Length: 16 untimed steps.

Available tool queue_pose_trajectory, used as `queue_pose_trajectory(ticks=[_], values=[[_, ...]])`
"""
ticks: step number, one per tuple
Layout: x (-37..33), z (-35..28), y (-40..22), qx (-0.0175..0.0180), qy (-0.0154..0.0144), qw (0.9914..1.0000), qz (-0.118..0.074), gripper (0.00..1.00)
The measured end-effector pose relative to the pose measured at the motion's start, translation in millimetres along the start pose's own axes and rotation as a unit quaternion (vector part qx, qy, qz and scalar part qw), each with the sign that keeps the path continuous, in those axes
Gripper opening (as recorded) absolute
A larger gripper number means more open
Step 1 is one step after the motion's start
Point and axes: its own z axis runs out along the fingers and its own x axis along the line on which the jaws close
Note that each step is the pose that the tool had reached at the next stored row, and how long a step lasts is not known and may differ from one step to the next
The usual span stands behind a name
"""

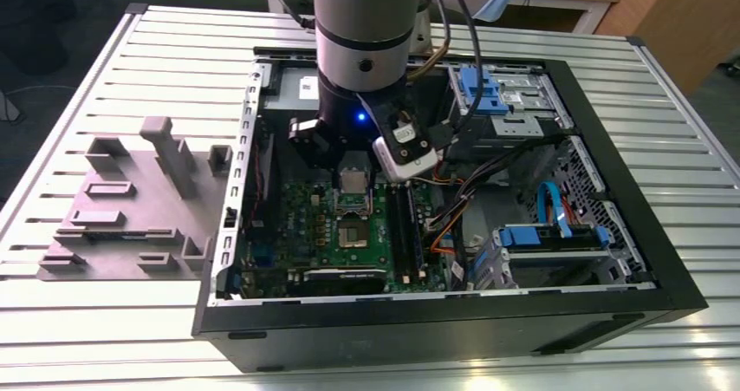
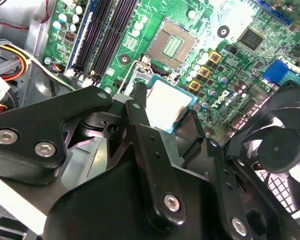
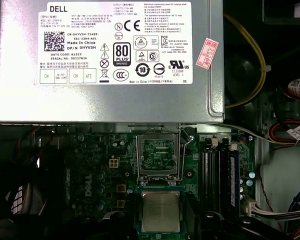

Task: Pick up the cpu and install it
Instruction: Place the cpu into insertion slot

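The cpu point(image 3: 160, 211) is a small square chip with a pale metal top and a green edge. My gripper point(image 2: 165, 107) is shut on it, a black finger point(image 2: 138, 106) pressing each side. It hangs just above the green motherboard point(image 2: 155, 15), beside the open socket point(image 2: 172, 44), whose metal frame point(image 3: 157, 155) is flipped open to one side of the bare contacts. In the exterior view the arm reaches down into the open computer case point(image 1: 451, 309), with the cpu point(image 1: 353, 181) under the gripper point(image 1: 353, 172) and over the board's middle.
A grey plastic tray point(image 1: 116, 209) with raised blocks lies outside the case on the exterior view's left. The power supply point(image 3: 105, 60) borders the socket. Memory slots point(image 2: 105, 35), a black fan point(image 2: 280, 145), loose cables point(image 1: 463, 209) and blue drive brackets point(image 1: 555, 235) crowd the case.
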Motion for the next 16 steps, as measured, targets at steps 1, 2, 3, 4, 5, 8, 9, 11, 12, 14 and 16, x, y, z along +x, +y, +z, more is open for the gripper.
queue_pose_trajectory(ticks=[1,2,3,4,5,8,9,11,12,14,16], values=[[0.0,0.4,0.0,0.0000,0.0000,1.00000,0.000,0.47],[0.0,0.4,0.0,0.0001,0.0001,1.00000,0.000,0.47],[0.0,0.4,-0.1,0.0001,0.0001,1.00000,0.000,0.47],[0.0,0.5,-0.1,0.0001,0.0001,1.00000,0.000,0.47],[0.0,0.5,0.0,0.0001,0.0000,1.00000,0.000,0.47],[0.0,0.7,0.0,0.0000,0.0000,1.00000,0.000,0.47],[0.1,1.2,-0.2,-0.0001,-0.0001,1.00000,0.000,0.47],[0.1,1.8,-0.8,0.0000,0.0000,1.00000,0.000,0.47],[0.0,2.2,-1.4,0.0000,0.0000,1.00000,0.000,0.47],[0.0,3.2,-2.9,0.0000,0.0000,1.00000,0.000,0.47],[0.1,4.3,-4.1,0.0000,0.0000,1.00000,0.000,0.47]])
